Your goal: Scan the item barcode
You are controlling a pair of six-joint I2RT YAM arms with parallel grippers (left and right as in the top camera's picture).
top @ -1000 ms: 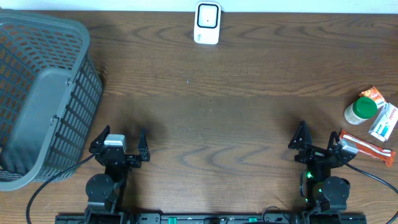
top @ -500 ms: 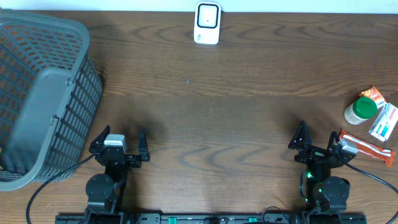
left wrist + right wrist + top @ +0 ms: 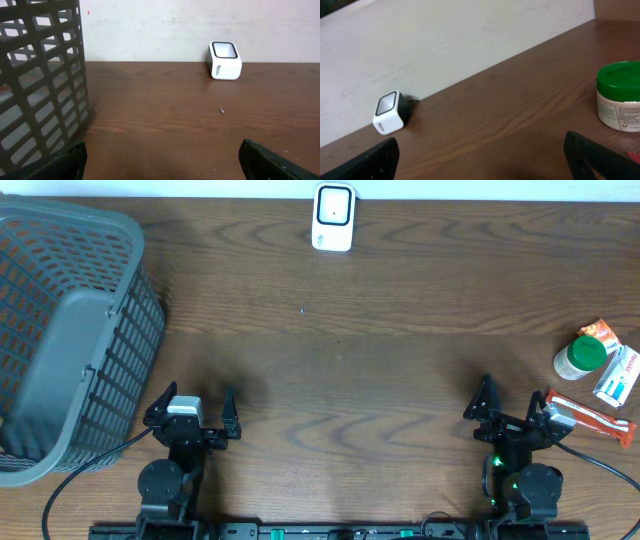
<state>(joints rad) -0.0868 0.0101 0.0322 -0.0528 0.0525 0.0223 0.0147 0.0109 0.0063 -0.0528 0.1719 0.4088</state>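
Both arms sit parked at the near edge with nothing in hand, the left gripper (image 3: 190, 412) at seven o'clock and the right gripper (image 3: 511, 413) at five, jaws spread wide. The scanner (image 3: 333, 217) stands at twelve o'clock, window up, reachable by either arm. The items wait at three o'clock, just beside the right gripper: a green-lidded jar (image 3: 579, 357), a small box (image 3: 617, 376) and a flat orange packet (image 3: 592, 416).

Wood-grain table (image 3: 400, 380) – matt; grey plastic lattice basket (image 3: 70, 330); glossy white scanner (image 3: 333, 217).
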